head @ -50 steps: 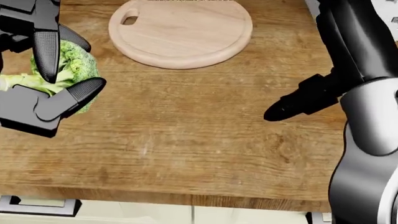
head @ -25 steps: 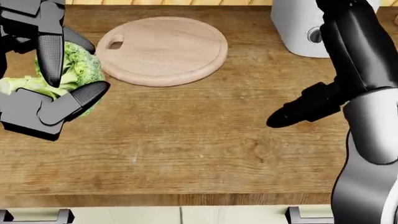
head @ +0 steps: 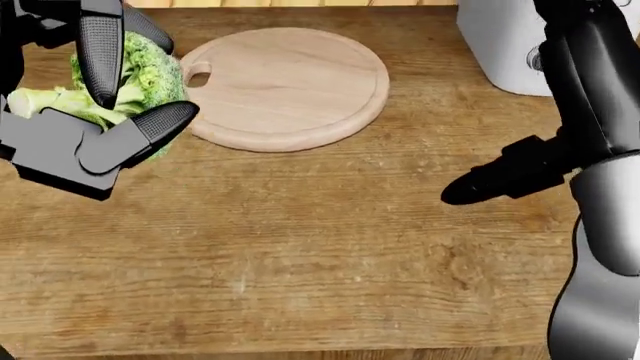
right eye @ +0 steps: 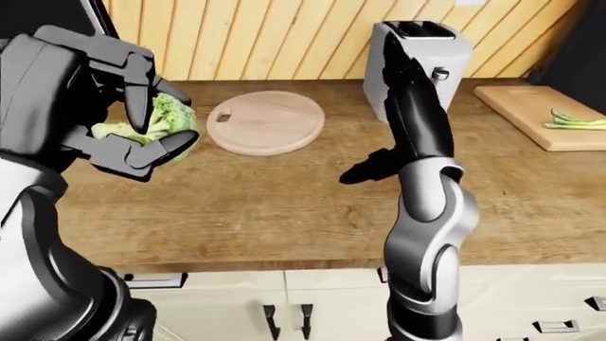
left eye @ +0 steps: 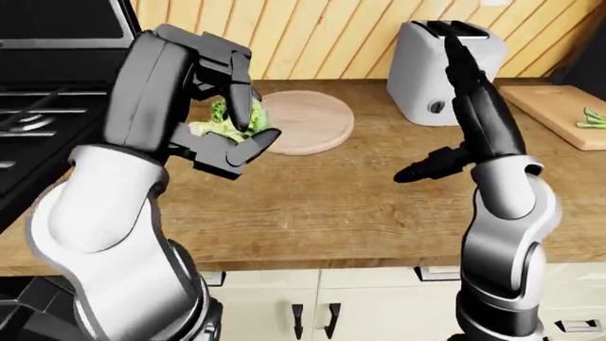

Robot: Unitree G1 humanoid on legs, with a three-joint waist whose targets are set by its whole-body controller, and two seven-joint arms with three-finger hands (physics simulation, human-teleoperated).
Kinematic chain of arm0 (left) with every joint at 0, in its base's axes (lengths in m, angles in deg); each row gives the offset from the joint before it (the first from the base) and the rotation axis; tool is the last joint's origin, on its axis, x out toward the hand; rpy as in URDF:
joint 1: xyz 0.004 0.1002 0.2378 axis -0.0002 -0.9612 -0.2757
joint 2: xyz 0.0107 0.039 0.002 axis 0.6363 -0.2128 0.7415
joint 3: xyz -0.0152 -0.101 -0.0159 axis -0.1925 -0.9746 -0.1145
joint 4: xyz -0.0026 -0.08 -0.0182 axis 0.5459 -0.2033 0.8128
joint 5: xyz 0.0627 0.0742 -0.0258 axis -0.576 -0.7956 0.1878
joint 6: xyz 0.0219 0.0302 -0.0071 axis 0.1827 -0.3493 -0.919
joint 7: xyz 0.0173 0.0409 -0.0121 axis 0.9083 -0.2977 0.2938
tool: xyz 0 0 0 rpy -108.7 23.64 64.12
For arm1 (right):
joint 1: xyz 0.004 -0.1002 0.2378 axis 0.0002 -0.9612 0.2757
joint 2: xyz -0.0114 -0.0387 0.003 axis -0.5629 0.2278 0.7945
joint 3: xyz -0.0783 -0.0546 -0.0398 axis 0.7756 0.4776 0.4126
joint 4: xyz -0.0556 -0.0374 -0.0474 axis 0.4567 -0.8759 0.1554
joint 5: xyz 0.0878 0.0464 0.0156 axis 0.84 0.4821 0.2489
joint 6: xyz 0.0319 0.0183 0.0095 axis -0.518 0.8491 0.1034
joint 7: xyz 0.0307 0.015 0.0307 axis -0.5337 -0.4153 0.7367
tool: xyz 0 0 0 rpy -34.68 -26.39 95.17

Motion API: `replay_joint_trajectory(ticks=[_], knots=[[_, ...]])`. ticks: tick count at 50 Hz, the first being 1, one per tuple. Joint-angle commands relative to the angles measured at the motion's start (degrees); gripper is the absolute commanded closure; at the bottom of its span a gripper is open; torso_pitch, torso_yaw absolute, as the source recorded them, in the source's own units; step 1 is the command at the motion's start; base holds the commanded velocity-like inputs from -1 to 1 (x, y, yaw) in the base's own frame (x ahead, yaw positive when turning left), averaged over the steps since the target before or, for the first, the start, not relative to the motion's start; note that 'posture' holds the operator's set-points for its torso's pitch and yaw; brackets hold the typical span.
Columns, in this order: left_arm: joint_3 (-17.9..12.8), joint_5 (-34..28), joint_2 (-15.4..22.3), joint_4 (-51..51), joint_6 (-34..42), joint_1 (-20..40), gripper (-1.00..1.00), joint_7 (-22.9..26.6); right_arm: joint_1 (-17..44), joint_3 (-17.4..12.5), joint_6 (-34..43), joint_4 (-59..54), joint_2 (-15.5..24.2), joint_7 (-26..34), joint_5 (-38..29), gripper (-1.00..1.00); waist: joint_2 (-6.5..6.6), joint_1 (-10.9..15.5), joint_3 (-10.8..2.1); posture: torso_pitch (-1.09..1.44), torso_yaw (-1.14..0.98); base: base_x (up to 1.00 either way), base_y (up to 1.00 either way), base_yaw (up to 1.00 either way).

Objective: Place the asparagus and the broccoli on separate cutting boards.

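My left hand [head: 135, 105] is shut on the green broccoli [head: 150, 71] and holds it above the wooden counter, just left of the round cutting board [head: 290, 86]. The round board lies bare. My right hand [head: 490, 184] is empty, its dark fingers stretched out to the back and its thumb pointing left above the counter, right of the round board. The asparagus [right eye: 574, 121] lies on a rectangular cutting board [right eye: 516, 106] at the far right of the right-eye view.
A white toaster [left eye: 445, 71] stands on the counter right of the round board. A black stove [left eye: 38, 121] sits at the left of the left-eye view. Cabinet drawers [left eye: 379, 305] are below the wooden counter [head: 300, 247].
The camera has shifted, and the whole picture moved with it. My left hand with the broccoli has risen and come nearer the round board's left rim. The right hand has hardly moved.
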Motion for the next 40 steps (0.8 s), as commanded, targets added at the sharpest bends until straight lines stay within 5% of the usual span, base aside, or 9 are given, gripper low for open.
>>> replay_joint_trajectory(ticks=[1, 2, 3, 10, 23, 40], knots=[[-0.7, -1.6, 0.2, -0.9, -0.1, 1.4, 1.0, -0.2, 1.0, 0.4, -1.6, 1.1, 0.1, -0.8, 0.0, -1.0, 0.39, -0.1, -0.61, 0.0, 0.0, 0.0, 0.0, 0.0], [-0.5, -1.8, 0.1, -1.1, -0.1, 1.8, 1.0, 0.0, 1.0, 0.5, -1.4, 1.3, 0.1, -0.7, -0.1, -1.0, 0.95, -0.1, -0.51, 0.0, 0.0, 0.0, 0.0, 0.0], [-0.4, -2.0, -0.1, -1.4, -0.2, 2.1, 1.0, 0.1, 1.0, 0.5, -1.5, 1.2, 0.1, -0.7, -0.1, -1.0, -0.96, 0.0, -0.28, 0.0, 0.0, 0.0, 0.0, 0.0], [-0.9, 0.7, -3.4, -10.2, -4.6, 6.3, 1.0, -4.0, 1.0, 0.4, -1.2, 1.9, 0.0, -0.6, -0.2, -1.0, -3.44, 0.8, -1.35, 0.0, 0.0, 0.0, 0.0, 0.0], [-0.8, 8.2, -5.5, -26.2, -8.9, 15.6, 1.0, -12.6, -0.2, -0.3, -0.6, 3.8, 0.6, -0.4, 0.7, -1.0, -3.37, 0.9, -1.48, 0.0, 0.0, 0.0, 0.0, 0.0], [-4.3, 26.7, -4.0, -75.2, -34.2, 28.3, 1.0, -35.4, -0.9, 0.0, -0.9, 3.8, 0.1, -1.2, 1.1, -1.0, -3.52, 0.8, -1.8, 0.0, 0.0, 0.0, 0.0, 0.0]])
